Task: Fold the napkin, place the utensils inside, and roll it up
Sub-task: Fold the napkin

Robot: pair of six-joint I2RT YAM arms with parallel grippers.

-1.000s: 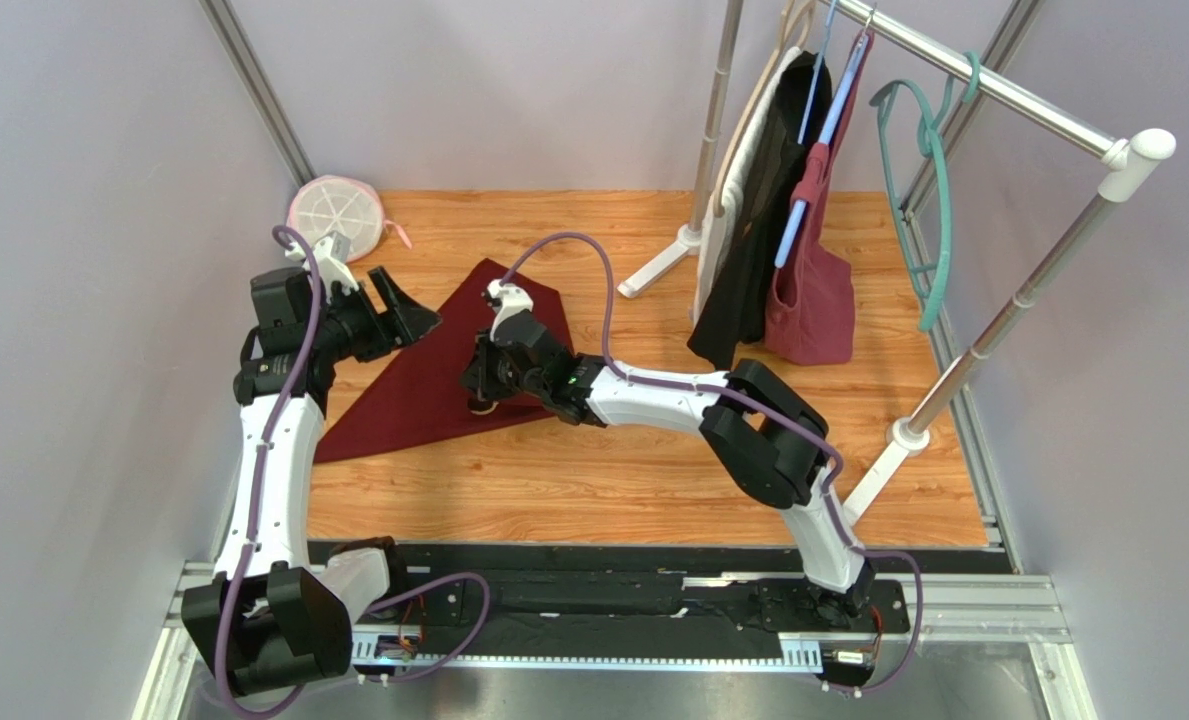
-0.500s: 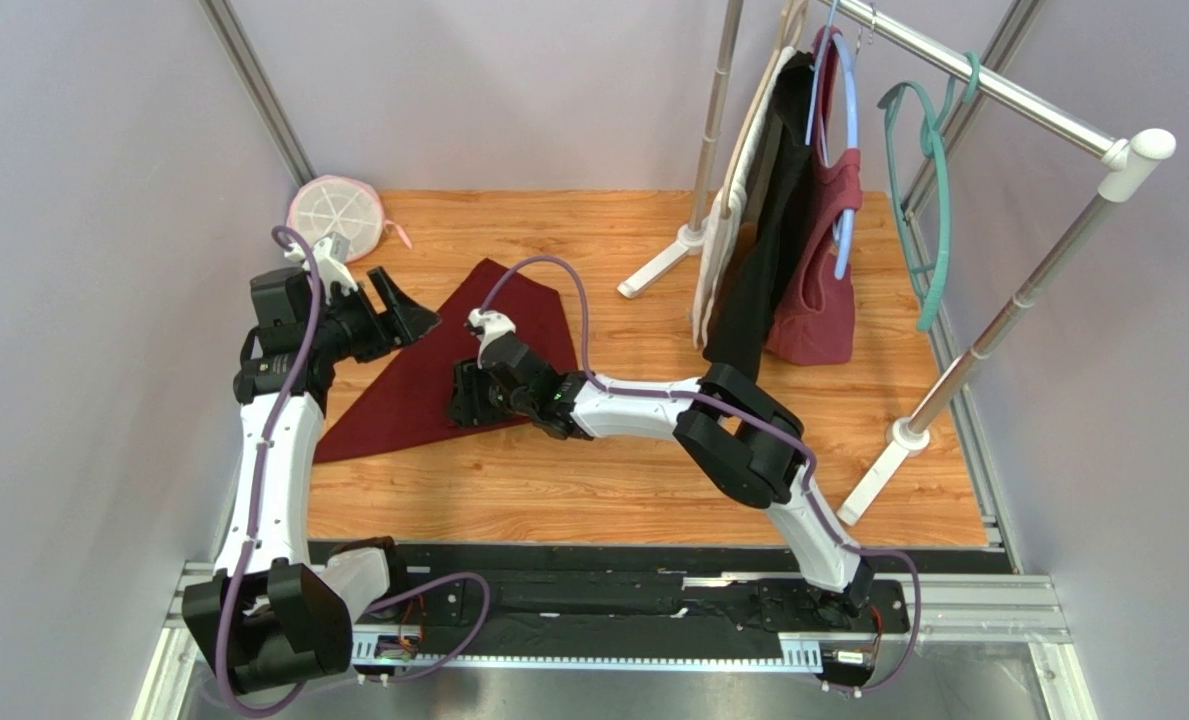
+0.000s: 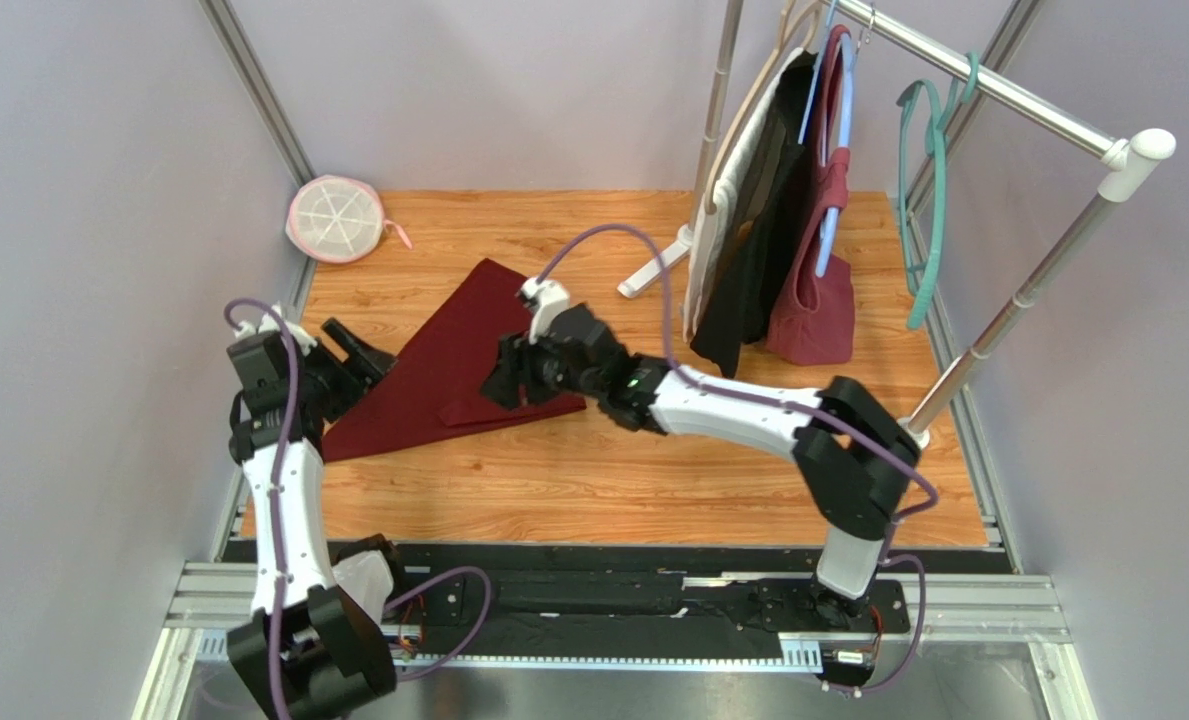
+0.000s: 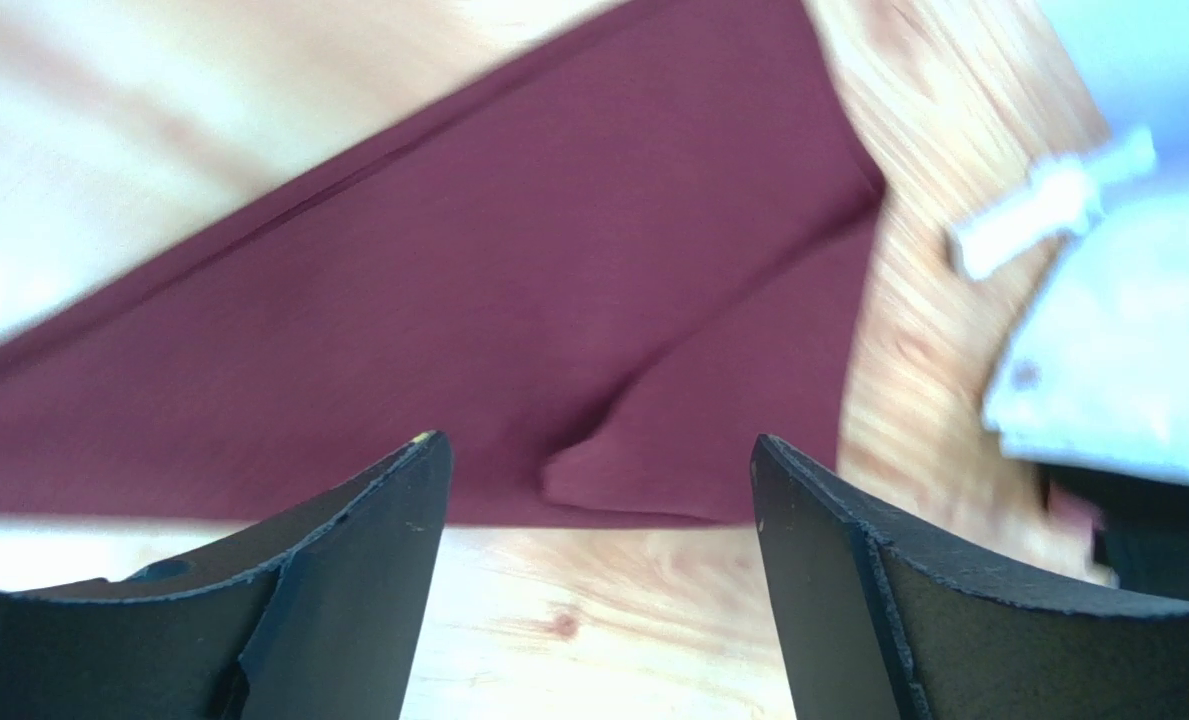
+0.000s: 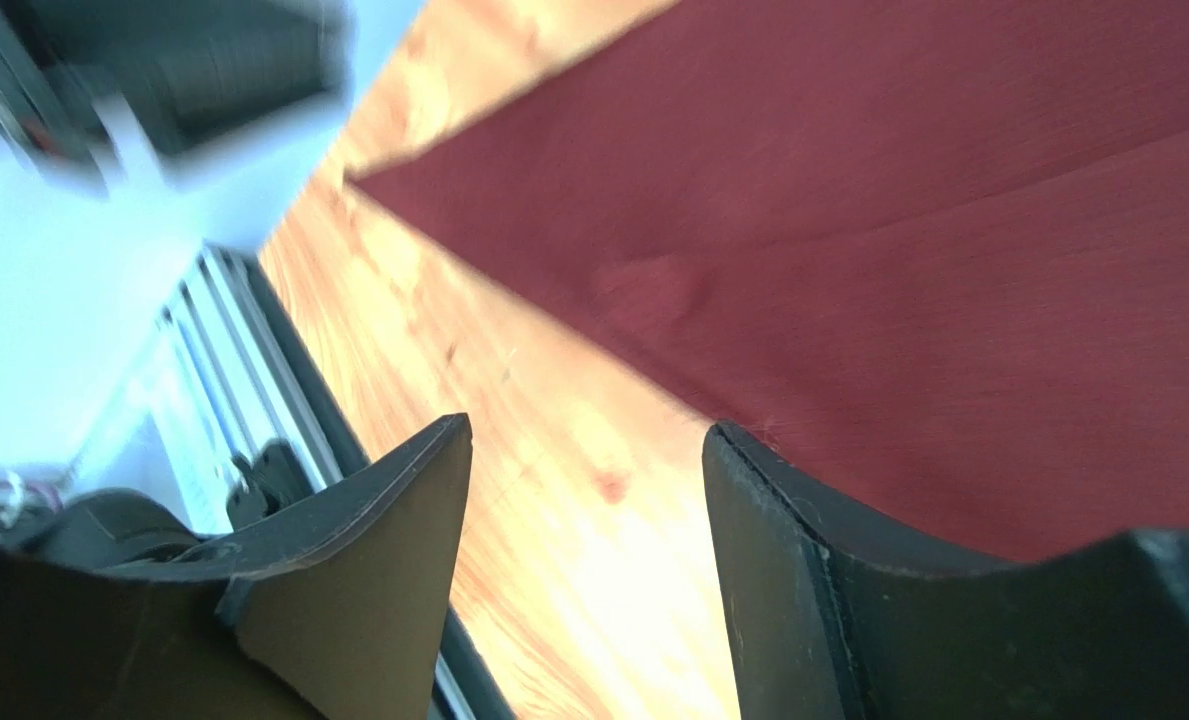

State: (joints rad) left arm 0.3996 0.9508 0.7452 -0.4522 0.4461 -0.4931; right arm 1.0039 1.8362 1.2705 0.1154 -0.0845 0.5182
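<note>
Folded napkin [image 3: 432,372] lies flat on the wooden table [image 3: 630,480], left gripper [image 4: 593,465] wide open and empty beside its left corner, right gripper [image 5: 585,435] open and empty over its near edge, utensils not visible; risk: a low finger drags the cloth and undoes the fold.

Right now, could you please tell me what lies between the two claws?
The napkin lies flat on the table between the left claw and the right claw, as the top view shows.

White arms [image 3: 288,495], purple cables [image 3: 603,237], black pincers [image 4: 593,465] [image 5: 585,435]
</note>
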